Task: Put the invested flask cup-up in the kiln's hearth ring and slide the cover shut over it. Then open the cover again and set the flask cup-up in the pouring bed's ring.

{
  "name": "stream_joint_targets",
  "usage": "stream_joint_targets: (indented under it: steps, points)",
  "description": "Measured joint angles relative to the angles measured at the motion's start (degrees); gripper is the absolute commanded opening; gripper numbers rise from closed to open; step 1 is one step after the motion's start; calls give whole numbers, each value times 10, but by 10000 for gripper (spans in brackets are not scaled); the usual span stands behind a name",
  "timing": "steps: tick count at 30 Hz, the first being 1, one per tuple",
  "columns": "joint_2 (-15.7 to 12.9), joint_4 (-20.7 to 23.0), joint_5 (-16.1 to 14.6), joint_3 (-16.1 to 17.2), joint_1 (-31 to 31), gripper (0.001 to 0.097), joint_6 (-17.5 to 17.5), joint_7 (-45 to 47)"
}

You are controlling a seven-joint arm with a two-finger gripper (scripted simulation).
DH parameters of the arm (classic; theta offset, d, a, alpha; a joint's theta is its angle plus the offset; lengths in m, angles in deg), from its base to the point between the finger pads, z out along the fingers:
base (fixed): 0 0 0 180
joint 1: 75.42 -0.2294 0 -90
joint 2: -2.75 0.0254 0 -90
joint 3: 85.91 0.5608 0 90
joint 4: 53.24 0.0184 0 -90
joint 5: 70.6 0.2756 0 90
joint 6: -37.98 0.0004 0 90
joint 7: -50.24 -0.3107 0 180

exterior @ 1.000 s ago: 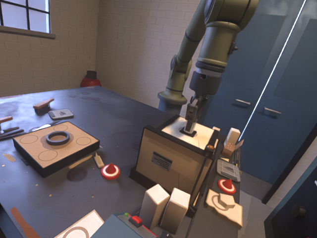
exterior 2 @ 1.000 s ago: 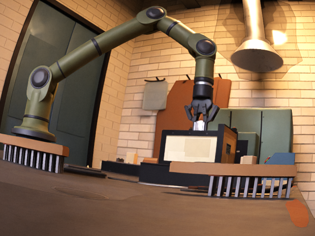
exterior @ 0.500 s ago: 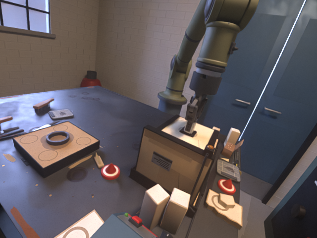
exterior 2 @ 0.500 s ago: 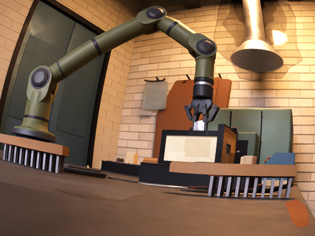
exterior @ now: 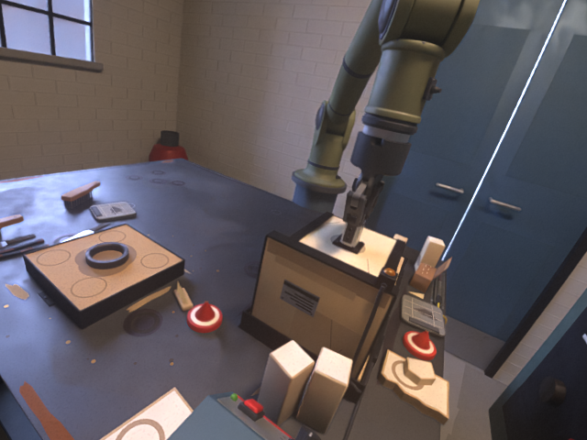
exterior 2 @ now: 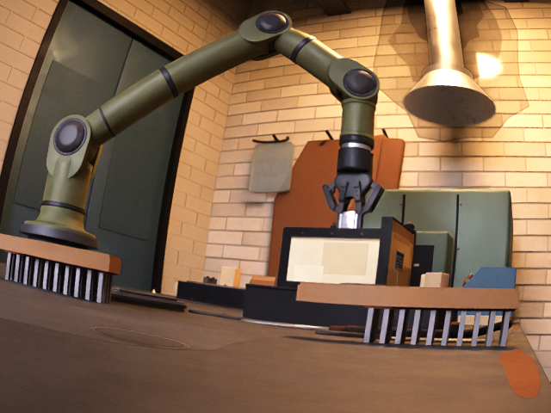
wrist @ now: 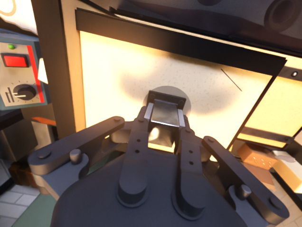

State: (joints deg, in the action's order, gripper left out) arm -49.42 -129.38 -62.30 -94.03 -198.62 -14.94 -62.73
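Observation:
The cover's metal handle [wrist: 165, 114] [exterior: 351, 235] [exterior 2: 347, 219], a small upright block on a dark base plate, is gripped by my closed gripper [wrist: 164, 117] [exterior: 353, 227] [exterior 2: 350, 213] from straight above. The pale cover [exterior: 348, 245] [wrist: 171, 80] lies across the top of the kiln [exterior: 327, 284] [exterior 2: 342, 255]. The flask and the hearth ring are hidden from me. The pouring bed [exterior: 102, 272] sits far to the left on the table, and its dark ring [exterior: 107, 255] is empty.
Two pale firebricks [exterior: 303, 381] stand against the kiln's near side. A control box with a red switch [exterior: 251, 408] [wrist: 20, 75] lies below them. Red cones [exterior: 204, 316] [exterior: 420, 343] sit left and right of the kiln. Brushes [exterior: 79, 195] lie beyond the bed.

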Motion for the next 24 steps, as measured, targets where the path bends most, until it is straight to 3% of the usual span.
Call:
stream_joint_targets:
  steps: [9, 24]
  points:
    - [0, 0, 0, 0, 0, 80, 0, 0]
    - [0, 0, 0, 0, 0, 380, 0, 0]
